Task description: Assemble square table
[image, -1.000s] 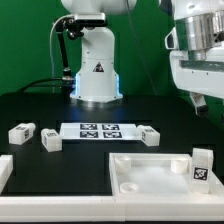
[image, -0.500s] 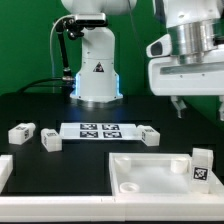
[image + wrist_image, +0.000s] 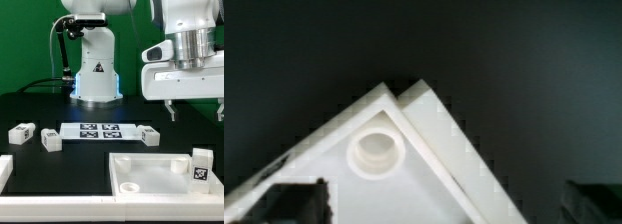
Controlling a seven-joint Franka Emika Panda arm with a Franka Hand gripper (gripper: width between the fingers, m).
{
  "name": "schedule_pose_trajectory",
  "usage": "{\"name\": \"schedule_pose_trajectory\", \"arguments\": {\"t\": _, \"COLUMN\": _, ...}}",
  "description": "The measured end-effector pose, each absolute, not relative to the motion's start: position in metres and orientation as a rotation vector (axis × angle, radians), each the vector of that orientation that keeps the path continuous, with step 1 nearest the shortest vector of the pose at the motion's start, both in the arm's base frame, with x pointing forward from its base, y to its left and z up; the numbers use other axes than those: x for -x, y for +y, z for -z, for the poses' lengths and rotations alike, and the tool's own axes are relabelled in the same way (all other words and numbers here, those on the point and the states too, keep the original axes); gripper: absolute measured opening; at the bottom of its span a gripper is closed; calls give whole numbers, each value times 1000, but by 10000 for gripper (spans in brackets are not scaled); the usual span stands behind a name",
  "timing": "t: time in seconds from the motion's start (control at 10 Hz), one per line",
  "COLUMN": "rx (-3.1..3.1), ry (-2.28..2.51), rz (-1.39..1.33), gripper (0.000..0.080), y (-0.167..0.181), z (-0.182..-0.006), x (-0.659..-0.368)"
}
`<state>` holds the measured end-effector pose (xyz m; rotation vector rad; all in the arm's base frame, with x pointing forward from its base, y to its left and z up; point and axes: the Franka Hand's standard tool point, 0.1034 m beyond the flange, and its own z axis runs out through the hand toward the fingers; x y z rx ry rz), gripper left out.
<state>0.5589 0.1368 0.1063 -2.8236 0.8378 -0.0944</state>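
Observation:
The square table's white slab (image 3: 150, 172) lies at the front with its rimmed, recessed underside up. One white tagged leg (image 3: 202, 167) stands upright at its corner on the exterior view's right. Three more legs lie on the black table: two at the left (image 3: 22, 131) (image 3: 51, 141) and one by the marker board (image 3: 149, 135). My gripper (image 3: 196, 110) hangs open and empty above the slab's far right part, touching nothing. In the wrist view a slab corner (image 3: 411, 150) with a round socket (image 3: 377, 148) lies below the open gripper (image 3: 445, 202).
The marker board (image 3: 100, 131) lies flat in the middle, behind the slab. The white domed robot base (image 3: 96, 72) stands at the back. A white block (image 3: 4, 172) sits at the front of the exterior view's left edge.
My gripper has moved toward the exterior view's left and come down a little, now more in view but still cut off at the right edge over the slab's far right. The parts have not moved.

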Motion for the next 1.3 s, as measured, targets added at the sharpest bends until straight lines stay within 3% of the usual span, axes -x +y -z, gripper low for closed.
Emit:
{"name": "schedule_pose_trajectory", "arguments": {"t": 0.3, "rx": 2970, "ry": 442, "rz": -24, "gripper": 649, "y": 146, "z": -84, "x": -515}}
{"name": "schedule_pose_trajectory", "arguments": {"t": 0.7, "rx": 3066, "ry": -564, "rz": -30, "gripper": 649, "y": 115, "z": -61, "x": -487}}
{"name": "schedule_pose_trajectory", "arguments": {"t": 1.1, "rx": 3045, "ry": -590, "rz": -149, "gripper": 649, "y": 107, "z": -59, "x": -480}}
{"name": "schedule_pose_trajectory", "arguments": {"t": 1.3, "rx": 3008, "ry": -515, "rz": -540, "gripper": 649, "y": 100, "z": -59, "x": -465}}
